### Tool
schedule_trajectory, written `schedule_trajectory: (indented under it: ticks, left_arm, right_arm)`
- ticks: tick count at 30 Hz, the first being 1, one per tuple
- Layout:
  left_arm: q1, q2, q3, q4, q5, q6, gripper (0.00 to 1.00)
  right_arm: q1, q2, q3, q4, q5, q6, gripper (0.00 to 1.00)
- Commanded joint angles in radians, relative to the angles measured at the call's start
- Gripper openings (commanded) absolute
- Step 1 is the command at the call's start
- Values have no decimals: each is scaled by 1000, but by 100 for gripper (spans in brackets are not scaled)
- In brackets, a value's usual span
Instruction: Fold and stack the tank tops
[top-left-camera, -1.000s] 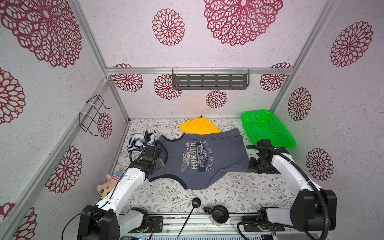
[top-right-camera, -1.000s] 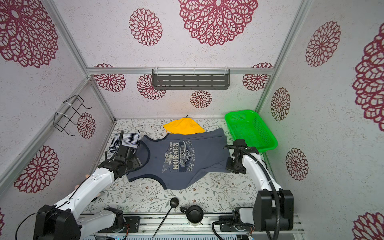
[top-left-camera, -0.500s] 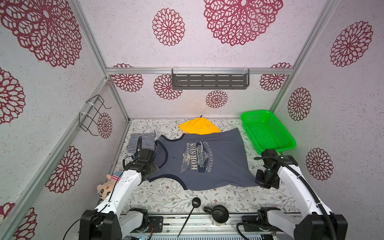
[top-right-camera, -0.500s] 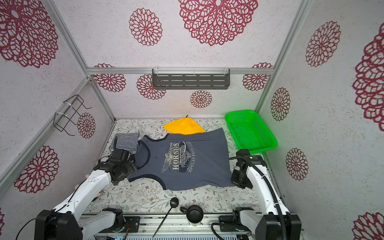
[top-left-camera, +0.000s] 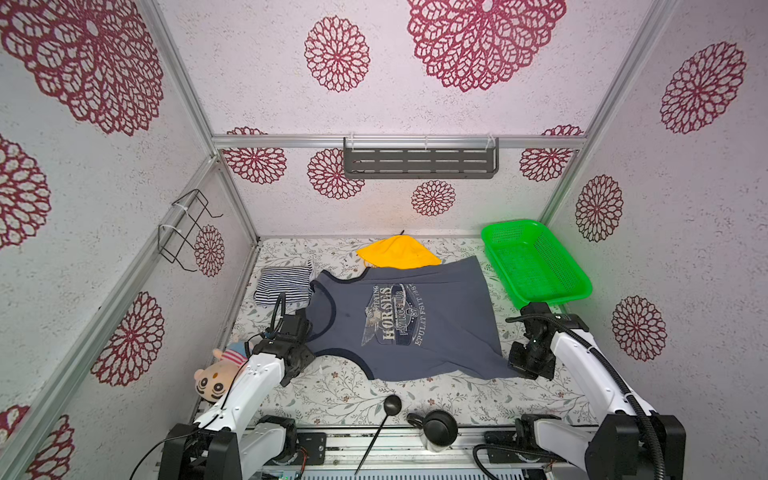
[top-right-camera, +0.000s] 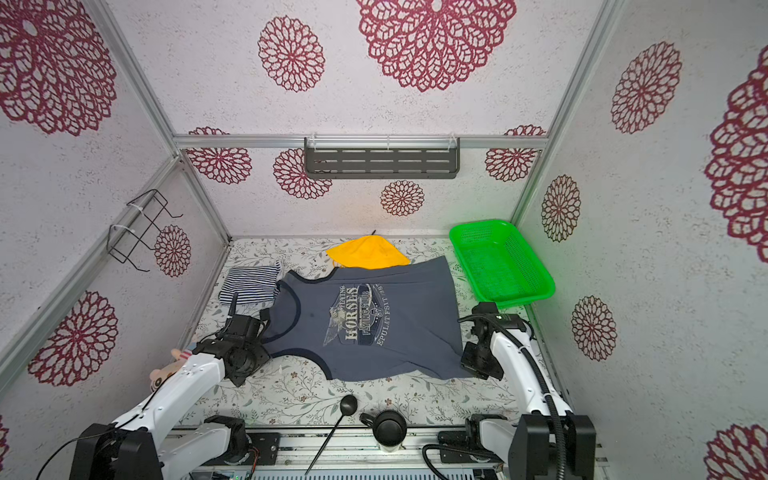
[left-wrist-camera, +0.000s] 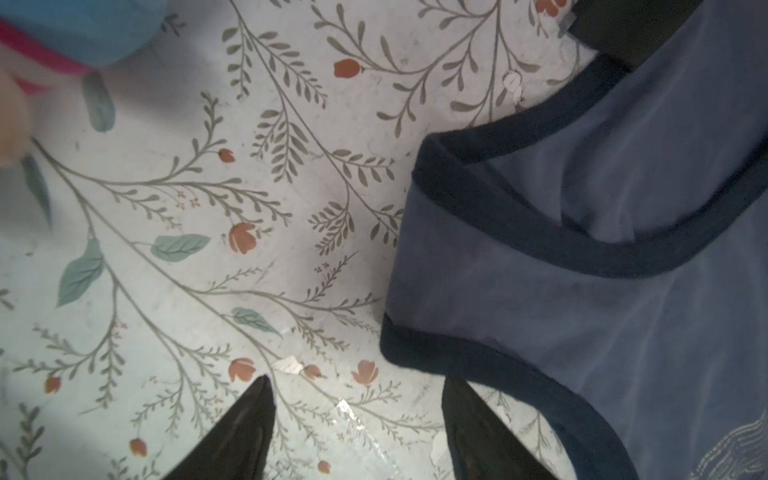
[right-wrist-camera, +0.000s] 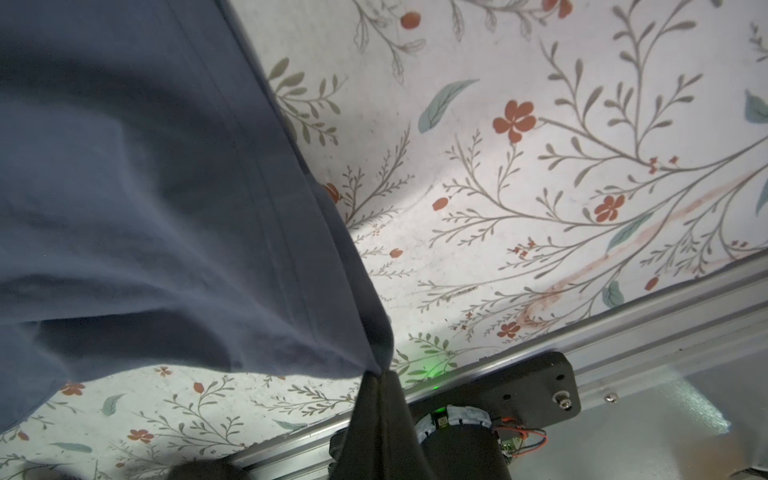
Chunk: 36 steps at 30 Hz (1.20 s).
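Striped tank top (top-left-camera: 282, 284) folded; Horses tank top (top-left-camera: 436, 316) unfolded, unstacked — right gripper (right-wrist-camera: 376, 376) clamped on its hem corner, left gripper (left-wrist-camera: 355, 378) with jaws apart.

Rosette-patterned walls (top-left-camera: 415, 108) — floral tabletop (top-left-camera: 332, 386)

A slate blue-grey cloth tank top (top-left-camera: 415, 328) with navy trim and a cream "Horses" chest print lies spread flat, print up. Its near hem corner is pinched in the right hand (right-wrist-camera: 376, 380) and drawn up slightly. One shoulder strap lies just beside the parted left hand (left-wrist-camera: 355, 378). A folded navy-and-white striped tank top (top-left-camera: 282, 284) lies just beyond the left hand.
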Motion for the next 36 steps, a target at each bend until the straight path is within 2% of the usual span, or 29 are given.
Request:
schedule_trajectory:
  ticks: [1, 9, 15, 18, 20, 31, 36]
  left_arm:
    - [13, 31, -6, 73, -20, -29, 67]
    - [16, 101, -16, 174, 0, -41, 48]
    - [17, 156, -18, 214, 18, -49, 16]
    - [17, 136, -14, 191, -4, -41, 10]
    - [17, 108, -15, 171, -20, -39, 1]
    - [17, -55, 23, 26, -66, -26, 0]
    - [34, -51, 83, 13, -71, 24, 0]
  right_arm:
    - [-10, -5, 16, -2, -6, -9, 0]
    - [-21, -16, 15, 6, -13, -21, 0]
    - [-35, -28, 16, 1, -6, -28, 0]
    - [-41, -27, 14, 2, -5, -32, 0]
    - [-43, -26, 14, 2, -6, -37, 0]
    - [-46, -18, 27, -10, -21, -53, 0]
    - [-48, 52, 88, 4, -23, -89, 0]
